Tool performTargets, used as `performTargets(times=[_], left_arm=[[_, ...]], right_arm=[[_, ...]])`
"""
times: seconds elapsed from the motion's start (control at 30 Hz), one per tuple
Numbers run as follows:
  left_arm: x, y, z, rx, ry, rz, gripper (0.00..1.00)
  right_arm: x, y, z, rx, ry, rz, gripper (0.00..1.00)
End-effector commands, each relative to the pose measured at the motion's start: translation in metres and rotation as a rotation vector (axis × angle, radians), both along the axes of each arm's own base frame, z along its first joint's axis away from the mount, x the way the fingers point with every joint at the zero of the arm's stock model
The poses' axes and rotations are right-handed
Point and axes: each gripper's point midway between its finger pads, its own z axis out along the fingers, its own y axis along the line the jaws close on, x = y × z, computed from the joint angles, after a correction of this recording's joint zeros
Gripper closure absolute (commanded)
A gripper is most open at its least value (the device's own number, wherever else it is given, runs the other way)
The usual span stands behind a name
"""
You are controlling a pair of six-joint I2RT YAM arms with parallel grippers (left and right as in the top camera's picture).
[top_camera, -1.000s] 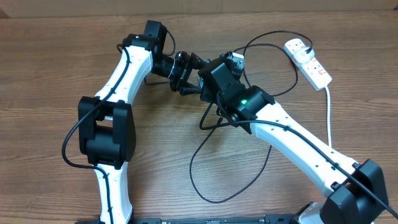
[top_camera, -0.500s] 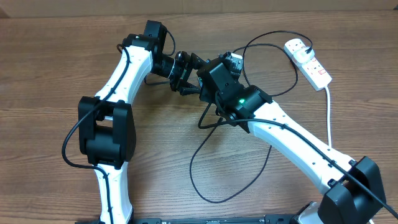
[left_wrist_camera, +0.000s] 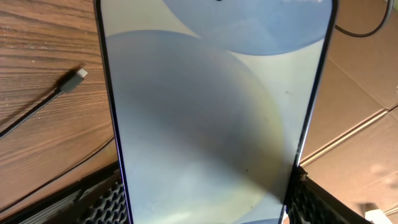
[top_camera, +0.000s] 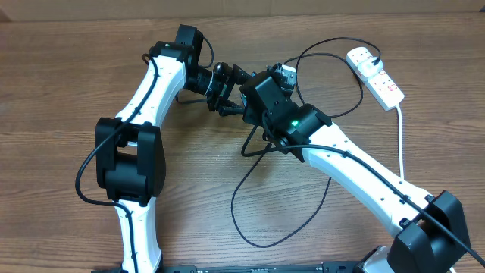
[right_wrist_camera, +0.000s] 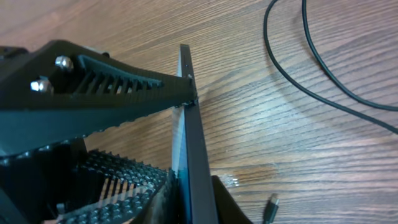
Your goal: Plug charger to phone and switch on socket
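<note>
The phone (left_wrist_camera: 211, 118), with its light blue-grey screen, fills the left wrist view. My left gripper (left_wrist_camera: 205, 193) is shut on its two long edges and holds it above the table. In the right wrist view the phone (right_wrist_camera: 191, 143) shows edge-on, and my right gripper (right_wrist_camera: 193, 193) is shut on its faces. In the overhead view both grippers, left (top_camera: 226, 92) and right (top_camera: 251, 98), meet at the table's far middle and hide the phone. The charger cable (top_camera: 330, 40) loops over the table. Its connector tip (left_wrist_camera: 78, 74) lies loose on the wood and also shows in the right wrist view (right_wrist_camera: 271, 207). The socket (top_camera: 377, 76) lies at the far right.
A thick white cord (top_camera: 400, 144) runs from the socket toward the front right. Black cable loops (top_camera: 233, 199) lie under and in front of the right arm. Brown cardboard (left_wrist_camera: 360, 93) borders the table's far edge.
The right gripper has closed further. Nothing else has visibly moved.
</note>
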Motion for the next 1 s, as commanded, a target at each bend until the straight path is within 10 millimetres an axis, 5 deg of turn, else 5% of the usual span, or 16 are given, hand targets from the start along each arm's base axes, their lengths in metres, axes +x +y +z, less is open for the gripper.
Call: performTargets(times=[0.0,0.43,0.67,0.97], left_arm=[[0.003,-0.007,0.014,-0.039,-0.014,-0.007,0.36],[0.003,-0.007,0.014,-0.040,-0.015,-0.007,0.32],[0.012,-0.008,0.016,-0.057,-0.126,-0.034,0.01],[0.028,0.004,0.008,-0.011,-0.298,-0.059,0.00]], right_arm=[[0.004,0.006,0.008,0.011,-0.020,0.002,0.87],[0.003,0.008,0.008,0.019,-0.017,0.005,0.96],[0.003,0.007,0.008,0.018,-0.017,0.004,0.96],[0.012,-0.002,0.018,0.026,-0.027,-0.024,0.96]])
